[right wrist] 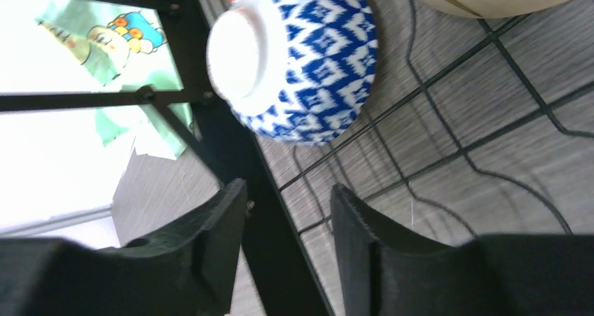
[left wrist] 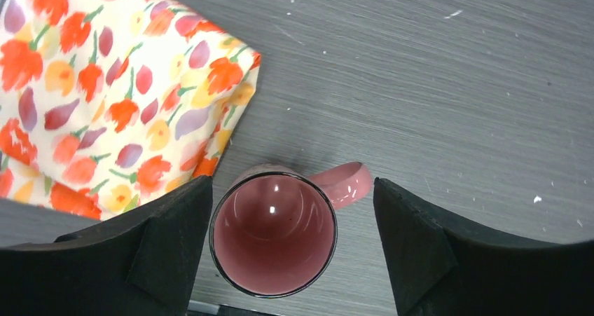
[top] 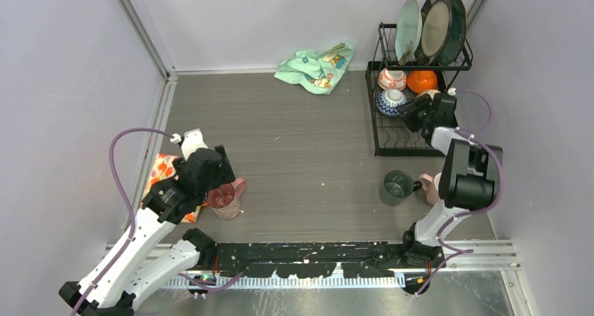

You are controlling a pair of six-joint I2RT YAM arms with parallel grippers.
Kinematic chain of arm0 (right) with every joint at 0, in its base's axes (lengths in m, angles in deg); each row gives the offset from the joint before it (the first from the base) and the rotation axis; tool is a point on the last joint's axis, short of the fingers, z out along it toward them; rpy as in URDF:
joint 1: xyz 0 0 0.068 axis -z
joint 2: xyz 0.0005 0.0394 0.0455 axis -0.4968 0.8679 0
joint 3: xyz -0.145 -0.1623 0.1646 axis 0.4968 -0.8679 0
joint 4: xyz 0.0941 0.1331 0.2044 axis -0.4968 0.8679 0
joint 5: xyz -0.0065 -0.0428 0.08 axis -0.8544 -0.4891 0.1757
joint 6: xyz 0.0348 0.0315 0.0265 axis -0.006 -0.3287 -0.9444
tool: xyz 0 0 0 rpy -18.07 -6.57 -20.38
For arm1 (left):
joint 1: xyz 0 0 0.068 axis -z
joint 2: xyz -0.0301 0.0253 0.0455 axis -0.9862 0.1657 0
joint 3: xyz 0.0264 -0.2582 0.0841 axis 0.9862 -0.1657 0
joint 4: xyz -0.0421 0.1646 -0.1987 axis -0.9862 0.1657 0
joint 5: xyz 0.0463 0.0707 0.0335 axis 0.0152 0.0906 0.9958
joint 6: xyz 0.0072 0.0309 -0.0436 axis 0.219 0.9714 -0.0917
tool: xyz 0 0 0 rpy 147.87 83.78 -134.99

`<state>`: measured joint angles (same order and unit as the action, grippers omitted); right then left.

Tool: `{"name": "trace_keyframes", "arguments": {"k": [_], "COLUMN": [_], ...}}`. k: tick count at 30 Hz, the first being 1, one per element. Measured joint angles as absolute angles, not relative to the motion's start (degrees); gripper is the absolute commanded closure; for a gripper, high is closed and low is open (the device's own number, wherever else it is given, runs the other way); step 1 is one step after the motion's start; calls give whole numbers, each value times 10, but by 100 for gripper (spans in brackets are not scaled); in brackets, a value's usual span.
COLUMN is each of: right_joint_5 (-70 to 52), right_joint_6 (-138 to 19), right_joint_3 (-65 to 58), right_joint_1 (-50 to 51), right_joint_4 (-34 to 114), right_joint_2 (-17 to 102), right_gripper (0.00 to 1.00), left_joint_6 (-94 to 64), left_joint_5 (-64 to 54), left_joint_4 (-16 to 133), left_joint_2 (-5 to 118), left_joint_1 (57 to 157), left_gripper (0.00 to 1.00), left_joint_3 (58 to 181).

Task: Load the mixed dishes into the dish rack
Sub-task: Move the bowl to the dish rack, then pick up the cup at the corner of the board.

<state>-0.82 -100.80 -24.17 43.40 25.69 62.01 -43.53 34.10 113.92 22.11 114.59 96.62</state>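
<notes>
The left pincer (left wrist: 292, 190) stands wide open around the pink cup (left wrist: 273, 235). The right pincer (right wrist: 287, 204) is open and empty — near the blue bowl (right wrist: 308, 57).

— Where's the rack (top: 375, 130)?
— I log it far right: plates (top: 429, 26) on its upper shelf, bowls (top: 392, 92) in the basket below.
— Cups?
— One cup (top: 224, 198) just right of the folded cloth (top: 162, 169), near left; two more cups before the rack.
</notes>
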Motion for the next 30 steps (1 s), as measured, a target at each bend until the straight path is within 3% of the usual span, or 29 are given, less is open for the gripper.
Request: {"name": "trace_keyframes", "arguments": {"k": [5,12,19,24,30], "right_joint_5": [-23,-47,-62,-62,-65], "right_joint_6": [-961,-891,-863,-851,-836], "right_joint_3": [-242,-242,-242,-242,-242], "right_joint_1": [417,328,274,256,254], "right_joint_4": [345,463,521,541,571], "right_joint_2": [517,409,345,328,313], "right_gripper": [30,24,17,2,0], "left_joint_6": [-520,-657,-787,-854,-893], "left_joint_5": [372,405,394,379,373], "left_joint_4": [1173,1252,1340,1354,1348], "left_joint_2": [249,323,364,345,333], "left_joint_1": [1146,1144,1135,1133,1114], "left_gripper": [20,20,30,33,33], "left_joint_3": [966,984,1075,1081,1061]}}
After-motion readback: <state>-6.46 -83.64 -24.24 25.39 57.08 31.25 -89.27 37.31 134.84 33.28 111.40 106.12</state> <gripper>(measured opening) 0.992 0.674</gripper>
